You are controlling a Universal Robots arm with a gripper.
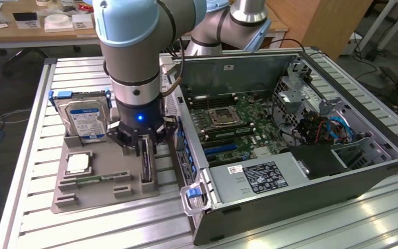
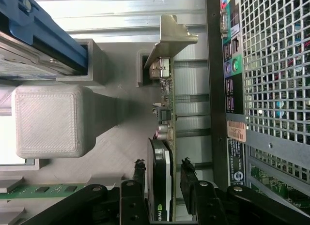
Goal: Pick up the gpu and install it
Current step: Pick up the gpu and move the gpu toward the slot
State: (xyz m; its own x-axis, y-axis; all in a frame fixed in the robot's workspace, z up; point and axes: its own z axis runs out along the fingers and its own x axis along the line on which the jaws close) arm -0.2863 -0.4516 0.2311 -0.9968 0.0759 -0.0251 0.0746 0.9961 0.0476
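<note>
Wrist view puts my gripper astride the gpu, which stands on edge in a slot of the grey tray, its silver bracket at the far end. I read the fingers as spread: one sits just beside the black cooler and the other shows a slim gap on the board side, so nothing is pinched. From the exterior view, the arm hangs straight down over the tray, with the card between the hard drive and the open computer case.
</note>
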